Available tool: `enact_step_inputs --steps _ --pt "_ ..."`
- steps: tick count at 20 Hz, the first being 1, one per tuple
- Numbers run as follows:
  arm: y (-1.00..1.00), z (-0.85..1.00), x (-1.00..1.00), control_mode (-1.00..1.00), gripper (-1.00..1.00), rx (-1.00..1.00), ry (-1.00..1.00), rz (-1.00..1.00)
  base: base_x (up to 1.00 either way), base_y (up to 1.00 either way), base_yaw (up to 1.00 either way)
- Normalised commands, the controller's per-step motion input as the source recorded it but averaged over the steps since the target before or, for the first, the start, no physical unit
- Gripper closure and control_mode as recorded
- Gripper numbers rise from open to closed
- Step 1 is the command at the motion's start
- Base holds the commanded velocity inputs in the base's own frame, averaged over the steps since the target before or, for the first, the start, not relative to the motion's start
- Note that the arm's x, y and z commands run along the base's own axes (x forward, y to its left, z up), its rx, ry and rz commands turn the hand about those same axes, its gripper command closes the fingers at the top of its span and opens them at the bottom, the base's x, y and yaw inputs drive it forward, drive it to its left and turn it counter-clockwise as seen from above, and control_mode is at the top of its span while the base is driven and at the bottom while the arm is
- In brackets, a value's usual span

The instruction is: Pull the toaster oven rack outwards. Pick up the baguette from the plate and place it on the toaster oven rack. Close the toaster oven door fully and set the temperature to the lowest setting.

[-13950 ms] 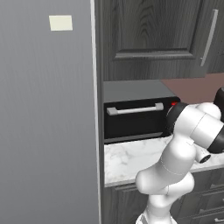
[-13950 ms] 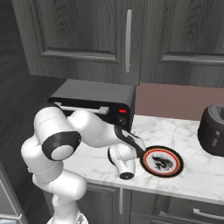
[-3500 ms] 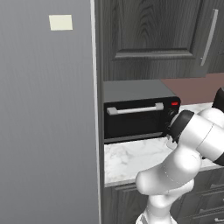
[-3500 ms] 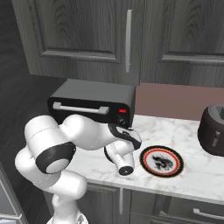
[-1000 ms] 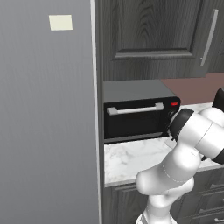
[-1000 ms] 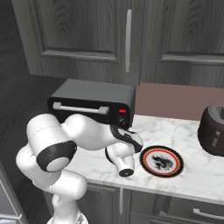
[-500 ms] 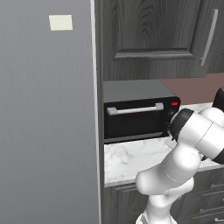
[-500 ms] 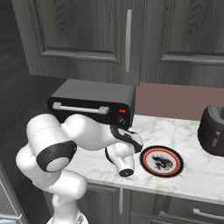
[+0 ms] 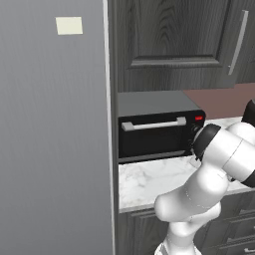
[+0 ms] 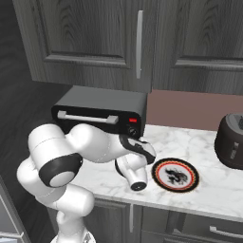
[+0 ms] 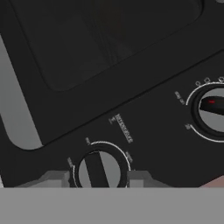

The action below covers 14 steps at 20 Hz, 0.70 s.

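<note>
Door: you see the black glass-fronted toaster oven door [image 9: 154, 139] shut.
Fingers: the 2 dark fingertips [image 11: 52, 178] stand apart — 1 either side of a black round knob [image 11: 99, 170].
Plate: the round orange-rimmed plate [image 10: 174, 175] sits bare.

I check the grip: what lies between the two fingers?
In the hand view, a round black knob of the toaster oven sits between the fingers.

Dark wood-grain wall cabinets [image 10: 95, 33] are hanging over a white marble counter [image 10: 209, 187]; a tall grey panel [image 9: 52, 149], possibly a fridge, is standing left.
</note>
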Motion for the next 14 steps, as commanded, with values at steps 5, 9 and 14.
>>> enact_step_inputs --steps 5,9,14 --pt "0.0 0.0 0.0 -1.0 1.0 -0.24 -0.01 0.0 0.0 0.0 0.0" --pt "0.0 -0.07 0.0 -1.0 1.0 -0.23 -0.09 0.0 0.0 0.0 0.0" --pt "0.0 -0.33 0.0 -1.0 1.0 -0.1 -0.16 0.0 0.0 0.0 0.0"
